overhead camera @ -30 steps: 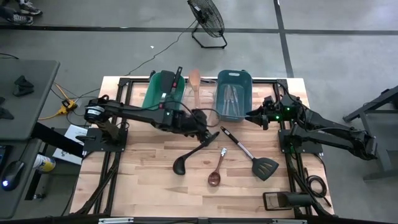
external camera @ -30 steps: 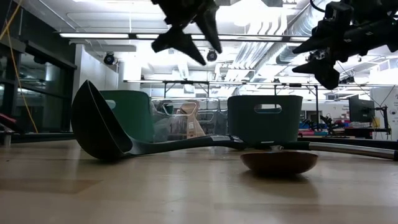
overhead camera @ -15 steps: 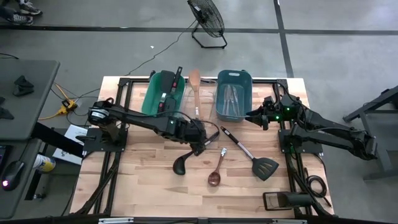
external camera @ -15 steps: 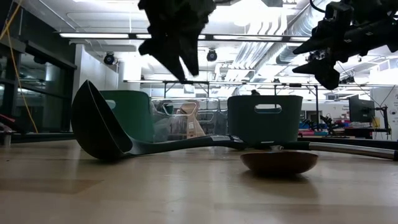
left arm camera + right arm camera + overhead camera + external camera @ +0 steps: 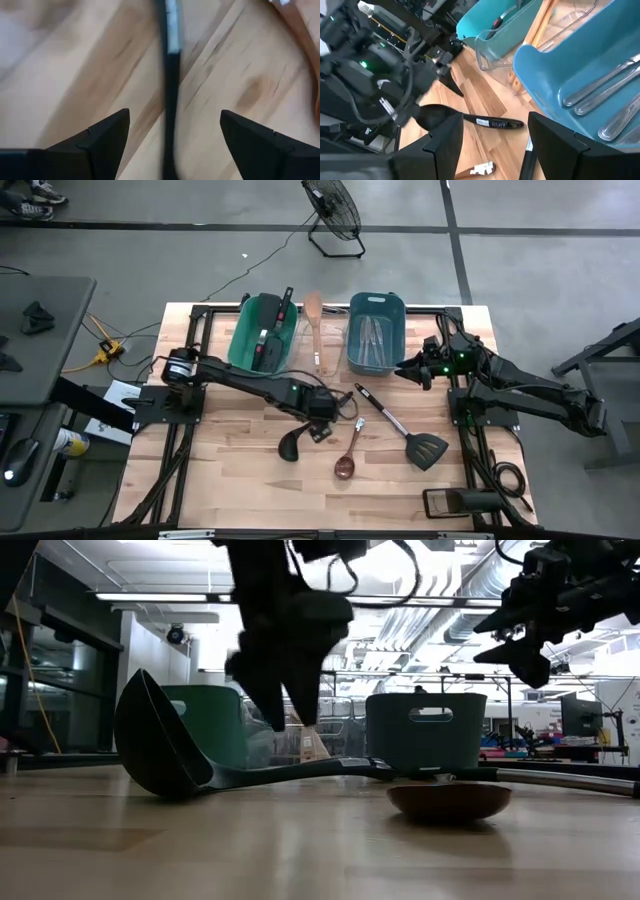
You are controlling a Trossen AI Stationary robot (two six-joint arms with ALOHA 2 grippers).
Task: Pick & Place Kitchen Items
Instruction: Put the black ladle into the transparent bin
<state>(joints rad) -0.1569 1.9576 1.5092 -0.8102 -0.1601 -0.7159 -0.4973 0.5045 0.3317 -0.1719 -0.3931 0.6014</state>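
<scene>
Black ladle under spread left fingers

High view: the left gripper (image 5: 322,427) hangs over the black ladle (image 5: 292,444) handle at mid-table; the right gripper (image 5: 403,367) waits beside the blue bin (image 5: 374,332).

Low view: the ladle lies on the wooden table (image 5: 200,850).

Left wrist view: fingers (image 5: 102,132) stand wide apart, the handle between them, ungripped.

Right wrist view: its claws are parted, holding nothing.

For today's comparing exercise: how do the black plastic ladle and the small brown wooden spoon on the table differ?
The black plastic ladle is dark and larger; the small brown wooden spoon is reddish-brown and shorter. The ladle's bowl tips on its side; the spoon's bowl sits flat. Both lie on the wooden table, bowls toward its front edge.
</scene>
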